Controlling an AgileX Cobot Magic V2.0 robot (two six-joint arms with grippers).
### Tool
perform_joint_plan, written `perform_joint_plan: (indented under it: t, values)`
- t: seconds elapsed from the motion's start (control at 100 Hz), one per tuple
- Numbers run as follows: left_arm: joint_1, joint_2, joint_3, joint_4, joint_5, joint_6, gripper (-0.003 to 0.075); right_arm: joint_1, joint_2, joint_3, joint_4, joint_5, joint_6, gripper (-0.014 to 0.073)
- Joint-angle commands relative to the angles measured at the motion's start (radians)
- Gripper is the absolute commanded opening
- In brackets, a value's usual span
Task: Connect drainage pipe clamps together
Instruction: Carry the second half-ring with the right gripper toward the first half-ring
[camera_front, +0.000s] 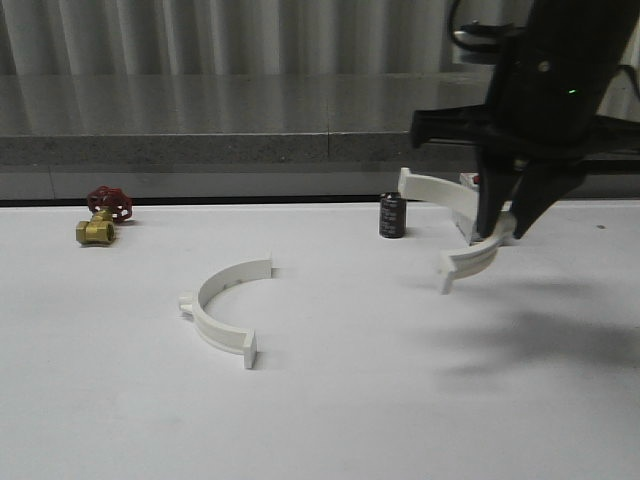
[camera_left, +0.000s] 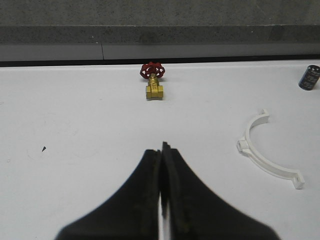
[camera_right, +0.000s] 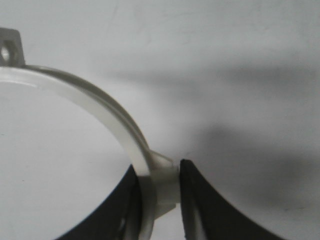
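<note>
Valve: brass w/ red handwheel (camera_front: 100, 217), far left on bench (camera_front: 330, 420), well apart from the work. Not part of the job.

Left tool (camera_left: 163, 165): pads pressed together, narrow, nothing between them. Hovers over bare bench; valve ahead of it, lying clamp half off toward the robot's right.

Clamp half, lying (camera_front: 225, 306): white half-ring flat on bench, centre-left, open side facing right. Untouched, nothing gripping it.

Black can (camera_front: 392, 216): small dark cylinder, upright, back of bench, between the two halves but further away.

Clamp half, held (camera_front: 457, 222): 2nd white half-ring, up off the bench at right, tilted. Casts shadow below. Well apart from the lying half.

Right tool (camera_right: 165, 187): closed on held half, pinching band and its outer lug, seen close in right wrist view.

White block (camera_front: 467, 205): partly hidden behind held half; can't tell detail.

Progress: early. One half picked up; halves not yet brought together, end tabs not mated.

Left to do (my read): carry held half over, line up tabs w/ lying half, press to join. Alignment of tabs looks the fiddly bit.
</note>
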Motion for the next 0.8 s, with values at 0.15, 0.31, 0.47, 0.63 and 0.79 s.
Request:
perform_joint_plan:
  t: [0.15,0.31,0.47,0.63,0.79]
  values:
    - [-0.005,0.004,-0.027,0.001,-0.072,-0.001,-0.0021,0.089,0.057,-0.086,-0.033,-0.052,0.113,0.0016]
    - [-0.005,0.004,-0.027,0.001,-0.072,-0.001,-0.0021,0.111,0.131,-0.207,-0.023,-0.024,0.113,0.0016]
    - [-0.005,0.004,-0.027,0.001,-0.072,-0.001,-0.0021,0.139,0.197,-0.301,-0.022,0.008,0.113,0.0016]
    - [-0.005,0.004,-0.027,0.001,-0.072,-0.001,-0.0021,0.168,0.245,-0.343,-0.022,0.019,0.135,0.0016]
    - [-0.005,0.004,-0.027,0.001,-0.072,-0.001,-0.0021,0.186,0.284,-0.367,-0.022,0.025,0.145,0.0016]
